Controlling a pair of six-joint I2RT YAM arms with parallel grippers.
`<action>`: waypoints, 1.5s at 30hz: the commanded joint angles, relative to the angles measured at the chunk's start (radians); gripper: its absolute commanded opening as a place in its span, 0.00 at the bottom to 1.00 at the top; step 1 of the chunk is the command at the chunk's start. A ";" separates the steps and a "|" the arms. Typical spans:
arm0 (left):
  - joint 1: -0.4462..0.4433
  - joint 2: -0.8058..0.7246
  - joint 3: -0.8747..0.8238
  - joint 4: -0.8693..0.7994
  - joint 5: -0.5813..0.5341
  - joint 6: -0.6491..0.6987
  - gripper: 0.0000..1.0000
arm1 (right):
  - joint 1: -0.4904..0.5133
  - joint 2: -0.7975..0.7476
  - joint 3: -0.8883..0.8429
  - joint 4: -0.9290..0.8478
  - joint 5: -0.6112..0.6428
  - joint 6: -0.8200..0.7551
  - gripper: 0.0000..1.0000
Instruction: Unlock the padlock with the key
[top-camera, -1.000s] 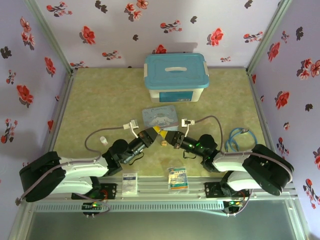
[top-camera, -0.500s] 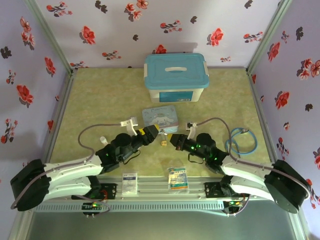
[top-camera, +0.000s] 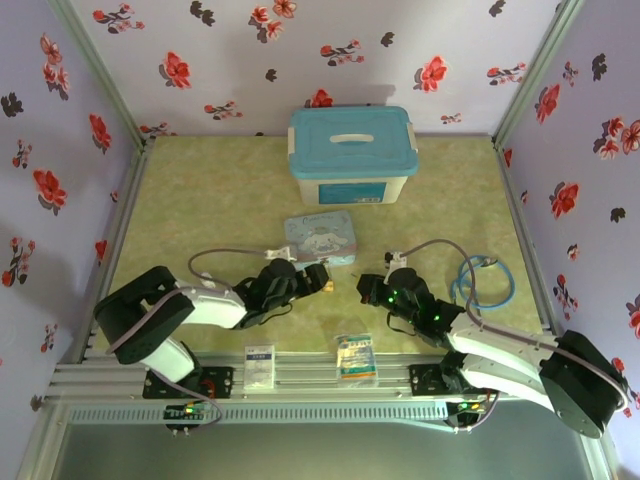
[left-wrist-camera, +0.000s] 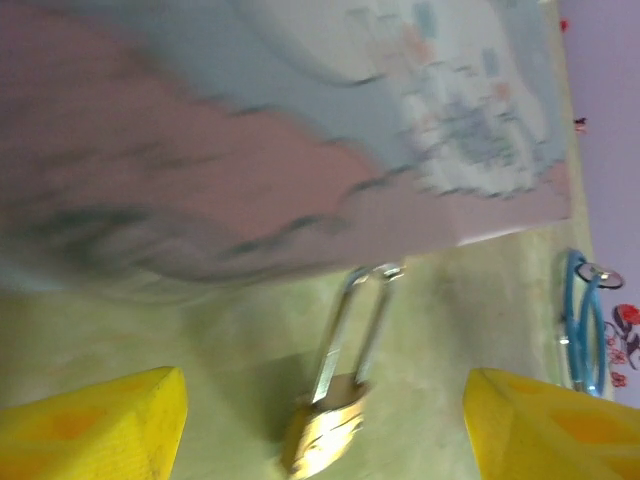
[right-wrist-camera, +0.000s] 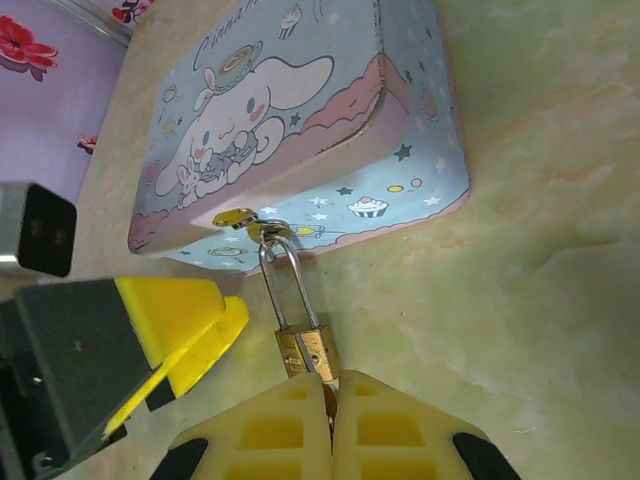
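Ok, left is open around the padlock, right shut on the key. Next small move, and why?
Probably close the left gripper on the padlock. Its fingers stand open either side of the brass body without touching, while the right gripper is shut on the key, just right of the lock. The shackle is hooked to the tin, so the lock may twist under any turn unless steadied.

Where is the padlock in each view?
Top external: padlock at centre, just below the tin.
Left wrist: bottom centre, shackle reaching up to the tin.
Right wrist: lower centre, shackle at the tin's edge.
Shared landmark: the tin.
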 joint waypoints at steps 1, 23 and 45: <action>-0.007 0.027 0.045 -0.056 0.014 0.030 0.73 | -0.007 0.014 -0.018 0.004 0.023 -0.005 0.00; -0.065 0.190 0.255 -0.341 -0.045 0.124 0.43 | -0.007 0.035 -0.050 0.036 0.035 0.014 0.00; -0.087 0.197 0.198 -0.160 -0.072 0.028 0.09 | -0.007 0.186 -0.055 0.220 -0.062 0.119 0.00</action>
